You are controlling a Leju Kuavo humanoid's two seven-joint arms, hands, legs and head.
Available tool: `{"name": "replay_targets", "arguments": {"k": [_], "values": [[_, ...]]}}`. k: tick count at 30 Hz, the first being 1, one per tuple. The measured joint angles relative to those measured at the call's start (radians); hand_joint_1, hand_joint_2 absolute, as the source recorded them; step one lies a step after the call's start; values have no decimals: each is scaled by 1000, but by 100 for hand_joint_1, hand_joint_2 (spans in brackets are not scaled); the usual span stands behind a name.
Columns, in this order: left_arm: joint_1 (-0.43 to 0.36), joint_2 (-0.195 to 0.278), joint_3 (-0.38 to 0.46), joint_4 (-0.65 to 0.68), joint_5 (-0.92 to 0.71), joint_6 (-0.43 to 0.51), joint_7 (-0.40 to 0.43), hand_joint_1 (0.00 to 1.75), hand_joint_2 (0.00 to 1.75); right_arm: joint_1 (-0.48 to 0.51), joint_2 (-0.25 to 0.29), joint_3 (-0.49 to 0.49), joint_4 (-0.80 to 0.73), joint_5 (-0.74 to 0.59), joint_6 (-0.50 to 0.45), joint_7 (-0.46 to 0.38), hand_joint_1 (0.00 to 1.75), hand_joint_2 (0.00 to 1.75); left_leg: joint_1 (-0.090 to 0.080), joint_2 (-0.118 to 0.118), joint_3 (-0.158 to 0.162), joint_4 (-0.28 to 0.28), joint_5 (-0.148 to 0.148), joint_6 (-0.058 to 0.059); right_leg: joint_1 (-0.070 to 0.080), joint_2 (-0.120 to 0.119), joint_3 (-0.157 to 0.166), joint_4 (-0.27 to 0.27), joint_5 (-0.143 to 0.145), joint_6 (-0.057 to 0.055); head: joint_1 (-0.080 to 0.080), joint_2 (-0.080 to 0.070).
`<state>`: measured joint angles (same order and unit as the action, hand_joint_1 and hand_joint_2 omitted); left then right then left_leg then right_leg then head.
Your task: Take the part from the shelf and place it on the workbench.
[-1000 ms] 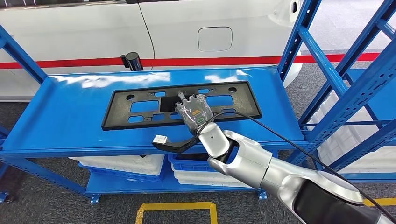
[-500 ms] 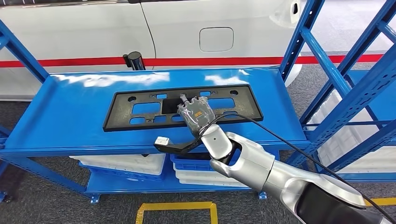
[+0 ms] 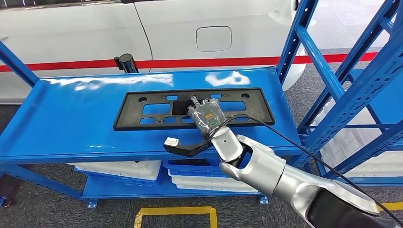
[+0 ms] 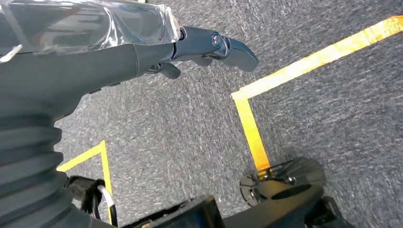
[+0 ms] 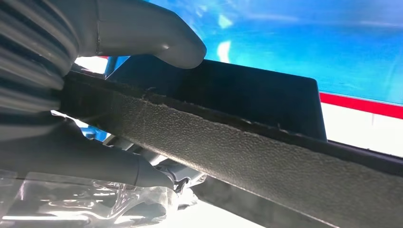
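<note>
Right hand (image 3: 207, 118) is gripping the black part (image 3: 142, 110), its fingers (image 5: 157, 35) pinching the near rim; beyond them the part is held tilted above the blue worktop (image 3: 66, 118). Left hand (image 4: 142, 42) is hanging above the floor (image 4: 309, 95), fingers apparently loosely spread, holding nothing.

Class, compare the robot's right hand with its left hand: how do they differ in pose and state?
The right hand reaches over the blue workbench and grips the black part; the left hand hangs above grey floor, holding nothing. The right thumb presses the part's edge; the left fingers lie free. Both wear clear plastic wrap.
</note>
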<state>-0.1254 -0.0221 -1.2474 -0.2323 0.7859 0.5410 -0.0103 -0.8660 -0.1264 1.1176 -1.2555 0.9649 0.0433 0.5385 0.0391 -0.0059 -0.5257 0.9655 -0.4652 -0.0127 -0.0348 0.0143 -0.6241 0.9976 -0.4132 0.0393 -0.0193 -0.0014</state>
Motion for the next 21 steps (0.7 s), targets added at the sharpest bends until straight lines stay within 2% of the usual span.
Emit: {"name": "replay_targets", "arguments": {"k": [1,2,4,5,6,7,9,10,11,13,14,16,17,19,20,21], "values": [[-1,0,0,0,0,0,0,0,175,0,0,-2,-2,0,1,0,175,175,1,1,-17,37,-20,-2,0,0,1,-1,0,-7,0,0],[-2,0,0,0,1,1,0,0,175,0,0,-4,-4,0,1,0,175,175,-1,2,-47,98,-47,-2,1,0,2,-1,-1,-12,0,0],[-9,-1,0,0,2,1,0,0,175,1,-1,-6,-6,-2,4,0,175,175,-6,2,-125,246,-100,1,7,-2,4,-1,-4,-17,-1,0],[-13,-1,1,0,2,1,0,0,175,3,-2,-6,-6,-5,5,0,175,175,-9,2,-153,293,-108,4,11,-2,5,-1,-6,-20,-1,0],[-17,-1,1,0,2,0,0,0,175,4,-2,-6,-6,-8,7,0,175,175,-13,2,-163,301,-98,10,16,-2,8,-1,-7,-22,0,0],[-17,-1,0,0,2,-1,2,0,175,5,-2,-7,-7,-11,9,-1,175,175,-19,2,-152,267,-69,19,20,-2,11,-1,-9,-24,0,0],[-15,-1,0,0,2,-3,5,0,175,6,-2,-8,-7,-13,9,-1,175,175,-33,2,-98,130,5,47,27,1,18,-2,-11,-27,0,0],[-13,0,0,0,1,-5,6,0,175,6,-2,-9,-8,-14,9,-1,175,175,-40,3,-74,69,29,59,29,2,19,-2,-12,-27,0,0],[-12,1,0,0,1,-7,7,0,175,6,-3,-9,-8,-14,9,-1,175,175,-45,3,-59,31,41,67,30,1,18,-2,-11,-25,0,0],[-11,2,0,0,0,-11,8,0,175,8,-3,-10,-8,-16,9,-1,175,175,-51,1,-53,11,46,71,29,-1,15,-4,-7,-17,0,0],[-11,1,0,0,0,-11,9,0,175,9,-3,-10,-9,-18,9,-2,175,175,-49,1,-50,4,52,71,28,-3,13,-5,-7,-12,0,0],[-12,1,0,0,-1,-13,10,0,175,10,-4,-10,-10,-21,8,-5,175,175,-42,2,-42,-15,67,73,29,-4,5,19,-32,-2,2,0],[-11,0,0,0,-1,-14,10,0,175,10,-5,-11,-10,-22,7,-6,175,175,-39,3,-39,-23,73,74,29,-4,-11,60,-63,3,3,0],[-10,1,0,0,-1,-17,9,0,175,13,-8,-11,-10,-23,7,-7,175,175,-39,4,-41,-26,77,77,27,-5,-59,188,-133,10,4,0],[-9,1,0,0,-1,-17,9,0,175,16,-10,-12,-10,-24,6,-7,175,175,-39,4,-44,-25,79,77,25,-5,-78,242,-153,14,4,0],[-8,1,0,0,-1,-19,8,0,175,18,-12,-11,-10,-25,6,-7,175,175,-39,4,-46,-24,81,76,24,-6,-83,265,-155,18,4,0]]}}
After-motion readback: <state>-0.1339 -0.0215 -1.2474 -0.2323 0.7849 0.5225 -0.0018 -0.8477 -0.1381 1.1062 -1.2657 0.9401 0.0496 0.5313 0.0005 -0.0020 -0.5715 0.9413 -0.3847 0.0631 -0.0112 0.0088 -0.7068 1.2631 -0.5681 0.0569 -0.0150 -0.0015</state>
